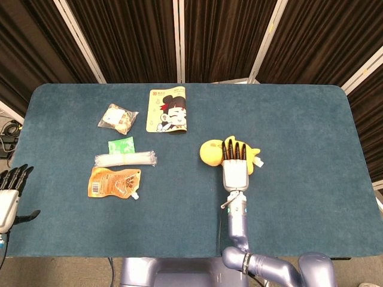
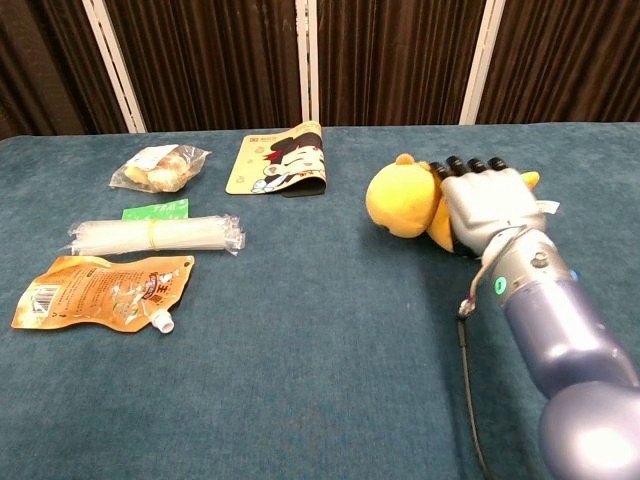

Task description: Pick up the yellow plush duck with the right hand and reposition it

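The yellow plush duck (image 1: 213,152) lies a little right of the middle of the blue table (image 1: 299,131), its round head pointing left and its body under the right hand (image 1: 235,167). In the chest view the duck (image 2: 400,198) appears raised slightly off the cloth, though contact with the table cannot be confirmed from either view. The right hand (image 2: 487,208) grips the duck from above and the front, its dark fingertips (image 2: 456,163) curled over the top of the body, palm back facing up. A small white tag shows at the duck's right edge, beside the hand.

The left hand (image 1: 8,194) sits at the near left edge of the table, well apart from the duck, holding nothing, fingers extended and apart with the thumb out to the side.

On the left half of the table, well apart from the duck: a cartoon-print mouse pad (image 1: 168,110) with one edge curled up, a clear bag of snacks (image 1: 118,118) to its left, a small green packet (image 1: 121,145), a bundle of clear plastic tubes (image 1: 126,159) just in front of the packet, and an orange spouted pouch (image 1: 114,181) nearest the front edge. Dark curtains (image 1: 221,36) hang behind the table.
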Available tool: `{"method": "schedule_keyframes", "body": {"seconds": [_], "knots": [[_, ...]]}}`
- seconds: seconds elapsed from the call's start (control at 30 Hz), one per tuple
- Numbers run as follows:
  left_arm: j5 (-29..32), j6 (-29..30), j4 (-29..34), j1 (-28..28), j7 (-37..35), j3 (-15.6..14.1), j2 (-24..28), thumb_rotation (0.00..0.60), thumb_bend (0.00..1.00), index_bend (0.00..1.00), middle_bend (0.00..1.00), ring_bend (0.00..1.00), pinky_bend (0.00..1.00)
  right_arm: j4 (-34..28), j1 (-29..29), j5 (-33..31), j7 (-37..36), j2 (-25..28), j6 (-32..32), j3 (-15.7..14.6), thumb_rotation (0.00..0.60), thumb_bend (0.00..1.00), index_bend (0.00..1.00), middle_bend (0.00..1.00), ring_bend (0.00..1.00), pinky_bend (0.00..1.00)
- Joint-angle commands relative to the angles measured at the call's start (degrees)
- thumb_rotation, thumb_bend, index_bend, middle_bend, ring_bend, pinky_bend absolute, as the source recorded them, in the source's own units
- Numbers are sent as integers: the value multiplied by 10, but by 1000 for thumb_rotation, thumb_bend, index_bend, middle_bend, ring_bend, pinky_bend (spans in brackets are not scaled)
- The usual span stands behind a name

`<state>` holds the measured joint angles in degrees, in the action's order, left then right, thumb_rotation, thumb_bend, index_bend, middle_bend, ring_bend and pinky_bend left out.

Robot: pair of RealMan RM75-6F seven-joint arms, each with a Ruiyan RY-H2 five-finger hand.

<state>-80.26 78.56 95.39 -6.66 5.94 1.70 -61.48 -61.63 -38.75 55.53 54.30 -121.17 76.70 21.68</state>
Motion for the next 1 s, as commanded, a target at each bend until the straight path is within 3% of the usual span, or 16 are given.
{"method": "schedule_keyframes", "body": {"seconds": [0.03,0.57,1.0], "knots": [[1,-2,3,0,-2,-1,3,600,131,0,0,0,0,-24,9,-7,-4,29,7,16,600,1000,0,0,0,0],[6,-10,6,-3,3,-3,4,600,132,0,0,0,0,-54,17,-35,-24,24,-22,2,600,1000,0,0,0,0],[12,-17,11,-5,10,-5,7,600,133,0,0,0,0,-143,28,28,-55,33,4,-48,600,1000,0,0,0,0]]}}
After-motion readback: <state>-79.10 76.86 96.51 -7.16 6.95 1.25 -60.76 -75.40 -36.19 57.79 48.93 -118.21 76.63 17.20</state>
